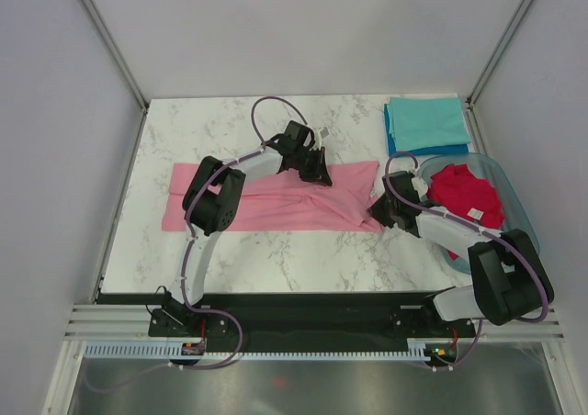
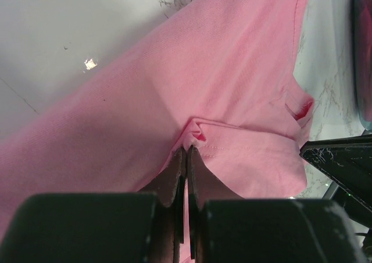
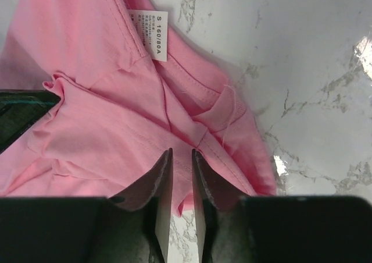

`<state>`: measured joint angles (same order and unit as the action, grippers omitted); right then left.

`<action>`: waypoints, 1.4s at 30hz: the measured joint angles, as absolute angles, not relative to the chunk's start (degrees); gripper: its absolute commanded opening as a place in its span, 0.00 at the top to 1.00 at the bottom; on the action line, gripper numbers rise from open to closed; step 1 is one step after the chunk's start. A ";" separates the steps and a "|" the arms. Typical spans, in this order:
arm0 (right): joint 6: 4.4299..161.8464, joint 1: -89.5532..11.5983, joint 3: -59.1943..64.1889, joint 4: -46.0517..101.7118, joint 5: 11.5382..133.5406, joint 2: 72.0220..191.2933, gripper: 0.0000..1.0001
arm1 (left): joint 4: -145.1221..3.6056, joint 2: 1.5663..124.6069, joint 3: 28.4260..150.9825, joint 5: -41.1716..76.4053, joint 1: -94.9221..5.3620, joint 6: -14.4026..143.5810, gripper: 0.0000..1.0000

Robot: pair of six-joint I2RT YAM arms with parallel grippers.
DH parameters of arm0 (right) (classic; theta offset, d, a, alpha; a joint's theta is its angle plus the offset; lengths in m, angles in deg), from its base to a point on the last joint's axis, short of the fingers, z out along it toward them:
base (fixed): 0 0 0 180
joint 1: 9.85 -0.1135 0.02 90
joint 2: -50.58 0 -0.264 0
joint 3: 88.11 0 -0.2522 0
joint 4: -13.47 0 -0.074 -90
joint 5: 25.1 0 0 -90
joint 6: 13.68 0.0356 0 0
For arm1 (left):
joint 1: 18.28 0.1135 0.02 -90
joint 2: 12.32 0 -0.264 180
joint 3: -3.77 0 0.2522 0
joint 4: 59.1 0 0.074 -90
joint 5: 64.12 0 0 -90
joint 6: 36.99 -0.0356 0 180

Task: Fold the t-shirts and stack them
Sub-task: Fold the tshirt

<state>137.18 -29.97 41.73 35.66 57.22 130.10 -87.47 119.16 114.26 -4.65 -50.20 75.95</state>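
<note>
The light pink t-shirt (image 1: 276, 204) lies folded in a long band across the marble table. My left gripper (image 1: 317, 165) is on an inner fold toward its right end, shut on a small pinch of pink cloth (image 2: 187, 148). My right gripper (image 1: 381, 208) is at the shirt's right end by the collar; its jaws (image 3: 181, 150) stand a narrow gap apart with a fold of pink cloth (image 3: 99, 117) between them. A white size label (image 3: 156, 35) shows inside the collar. The crimson red t-shirt (image 1: 464, 193) lies crumpled in the tub. A teal t-shirt (image 1: 424, 121) lies folded on a blue one (image 1: 432, 149) at the back right.
The clear bluish plastic tub (image 1: 501, 169) stands at the right edge, right beside my right arm. White walls with metal posts enclose the table on three sides. Bare marble (image 1: 303, 259) lies between the pink shirt and the arm bases.
</note>
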 measured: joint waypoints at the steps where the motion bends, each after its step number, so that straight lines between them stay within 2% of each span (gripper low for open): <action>1: 137.60 -29.97 41.77 35.68 57.46 130.10 0.68 | -87.47 119.16 114.24 -4.65 -50.20 76.01 0.98; 16: 141.84 -30.04 43.50 35.79 58.90 130.13 0.59 | -87.45 119.16 114.22 -4.65 -50.20 76.93 0.98; 20: 142.08 -30.25 43.50 35.79 58.75 130.15 0.68 | -87.43 119.16 114.22 -4.65 -50.20 77.19 0.98; 22: 142.01 -30.25 43.50 35.55 58.48 130.28 0.79 | -87.39 119.16 114.22 -4.65 -50.20 77.26 0.98; 23: 142.01 -30.28 43.50 35.18 58.31 130.52 0.89 | -87.39 119.16 114.22 -4.65 -50.20 77.41 0.98; 26: 141.23 -30.32 43.50 33.61 57.32 131.55 1.00 | -87.23 119.16 114.20 -4.67 -50.20 78.16 0.98; 42: 128.18 -30.36 43.06 27.35 52.21 132.20 0.95 | -84.92 117.13 111.82 -1.63 -50.20 83.36 0.98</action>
